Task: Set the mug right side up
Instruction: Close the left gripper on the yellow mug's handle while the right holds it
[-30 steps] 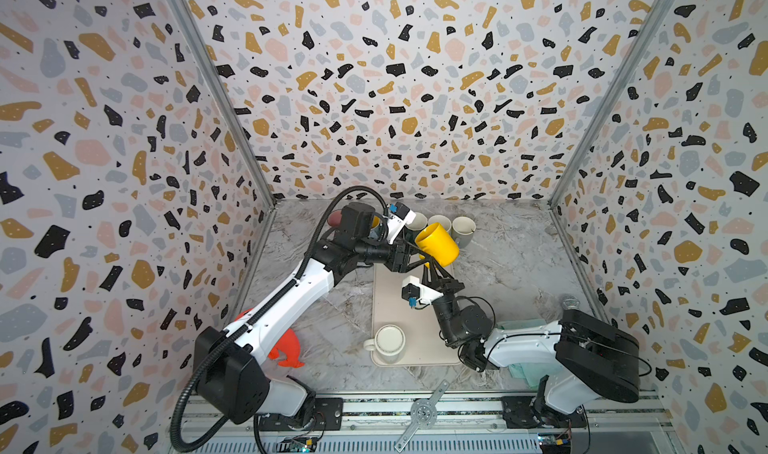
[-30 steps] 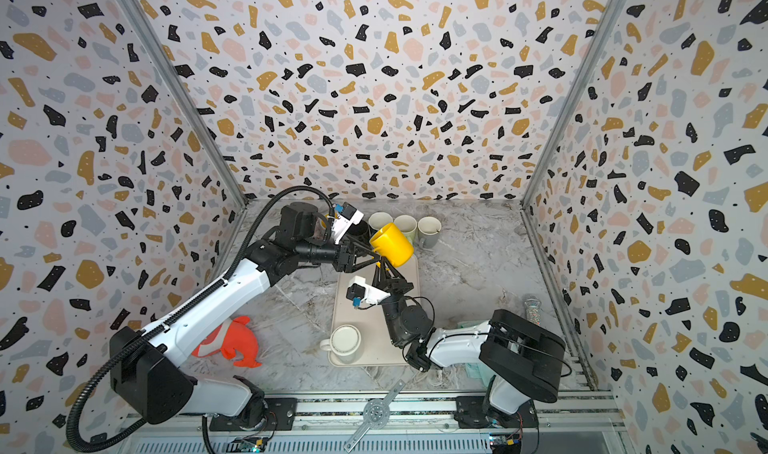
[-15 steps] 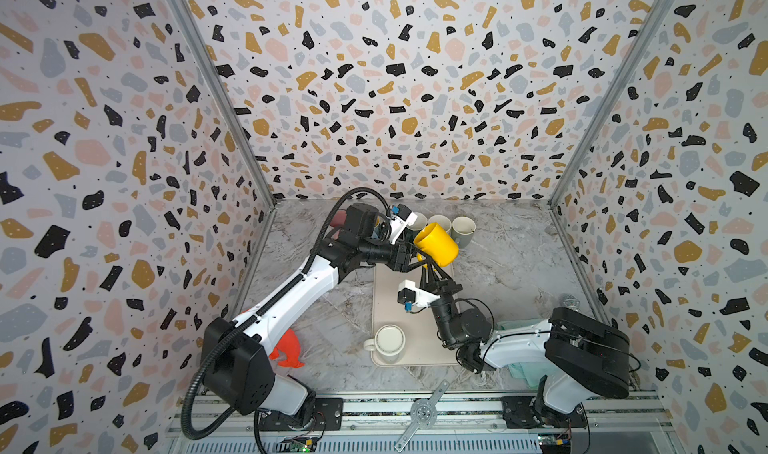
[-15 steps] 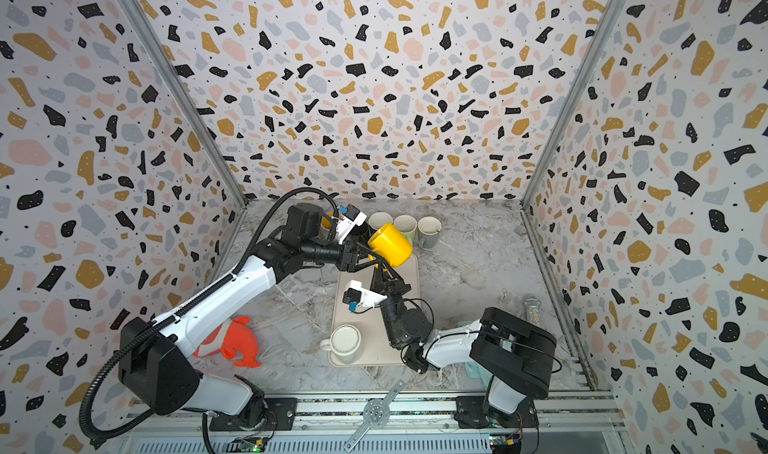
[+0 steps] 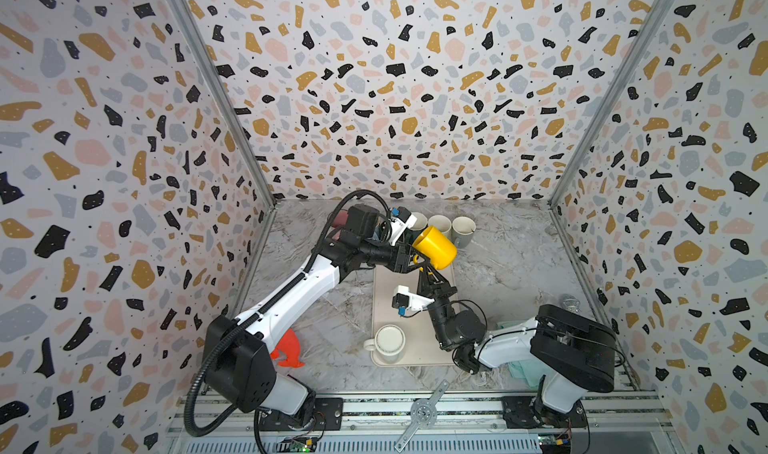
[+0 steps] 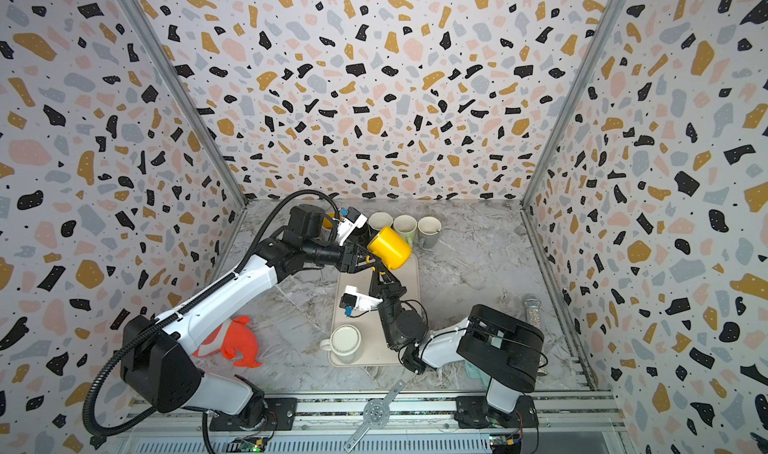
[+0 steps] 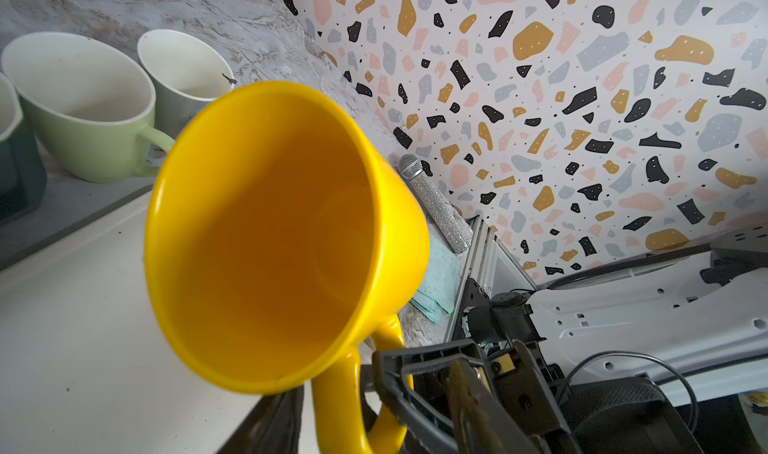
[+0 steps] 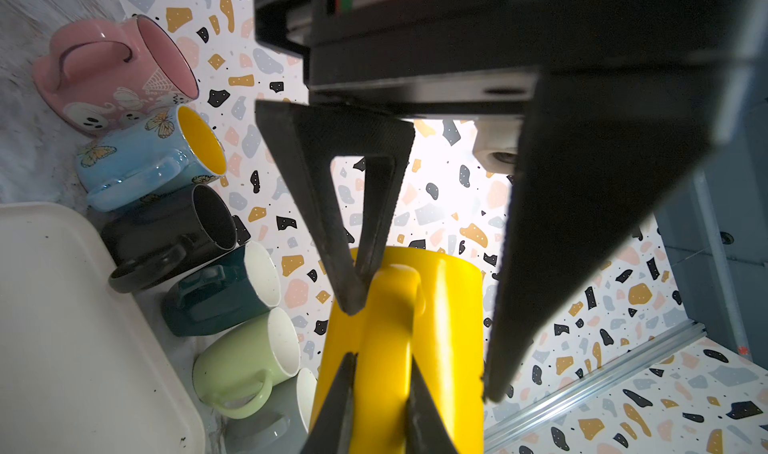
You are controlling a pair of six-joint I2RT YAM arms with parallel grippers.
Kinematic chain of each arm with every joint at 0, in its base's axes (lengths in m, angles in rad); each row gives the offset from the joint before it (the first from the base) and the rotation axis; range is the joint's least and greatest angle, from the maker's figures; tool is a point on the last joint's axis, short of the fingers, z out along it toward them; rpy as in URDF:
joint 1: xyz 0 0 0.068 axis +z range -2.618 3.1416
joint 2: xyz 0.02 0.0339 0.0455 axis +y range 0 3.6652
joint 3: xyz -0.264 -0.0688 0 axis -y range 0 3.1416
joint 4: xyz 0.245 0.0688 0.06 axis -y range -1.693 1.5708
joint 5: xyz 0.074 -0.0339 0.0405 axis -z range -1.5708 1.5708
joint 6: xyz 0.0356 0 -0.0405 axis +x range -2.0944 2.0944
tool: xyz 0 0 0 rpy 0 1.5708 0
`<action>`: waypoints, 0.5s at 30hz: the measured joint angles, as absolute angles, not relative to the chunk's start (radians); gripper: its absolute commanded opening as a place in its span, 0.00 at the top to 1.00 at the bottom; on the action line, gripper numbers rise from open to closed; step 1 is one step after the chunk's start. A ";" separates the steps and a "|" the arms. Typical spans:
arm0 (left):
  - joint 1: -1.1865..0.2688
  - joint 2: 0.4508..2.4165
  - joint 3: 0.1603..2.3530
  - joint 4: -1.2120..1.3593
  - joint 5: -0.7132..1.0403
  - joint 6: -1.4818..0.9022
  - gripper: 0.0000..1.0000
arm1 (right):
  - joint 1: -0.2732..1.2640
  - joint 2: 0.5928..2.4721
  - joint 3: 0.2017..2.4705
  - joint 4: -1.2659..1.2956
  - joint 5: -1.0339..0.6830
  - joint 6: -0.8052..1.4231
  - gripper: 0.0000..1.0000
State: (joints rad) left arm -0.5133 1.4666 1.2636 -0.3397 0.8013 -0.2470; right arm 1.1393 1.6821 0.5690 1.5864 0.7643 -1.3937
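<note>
The yellow mug [image 5: 436, 248] [image 6: 390, 246] hangs tilted in the air over the far end of the cream tray [image 5: 384, 285], its mouth facing left toward the left wrist camera [image 7: 270, 231]. My right gripper [image 8: 382, 360] reaches up from below [image 5: 424, 271] and is shut on the mug's handle. From the left, my left gripper [image 5: 409, 260] [image 6: 361, 260] has come to the handle. Its fingers [image 8: 353, 298] stand apart, open, on either side of the handle and the right fingertips.
A cream mug [image 5: 390, 341] stands on the tray's near end. Several mugs [image 5: 440, 223] line the back wall. A red toy [image 5: 289, 348] lies at the left. At the right are a glittery microphone [image 5: 571, 302] and a teal cloth [image 5: 523, 368].
My left gripper has stayed near the mug's handle and its jaws have narrowed. The right gripper still holds the mug in about the same place.
</note>
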 measured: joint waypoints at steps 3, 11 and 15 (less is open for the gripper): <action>-0.514 1.467 1.263 -0.339 0.805 -0.248 0.50 | 1.139 1.682 0.569 1.586 0.764 -1.398 1.00; -0.510 1.469 1.255 -0.335 0.802 -0.252 0.73 | 1.145 1.682 0.569 1.595 0.764 -1.405 1.00; -0.508 1.471 1.253 -0.322 0.814 -0.268 0.96 | 1.147 1.684 0.569 1.581 0.764 -1.421 1.00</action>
State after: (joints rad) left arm -0.5079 1.4712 1.2526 -0.3222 0.8143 -0.2680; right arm 1.1473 1.6840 0.5690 1.5806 0.7635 -1.4212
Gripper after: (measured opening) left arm 0.130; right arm 0.180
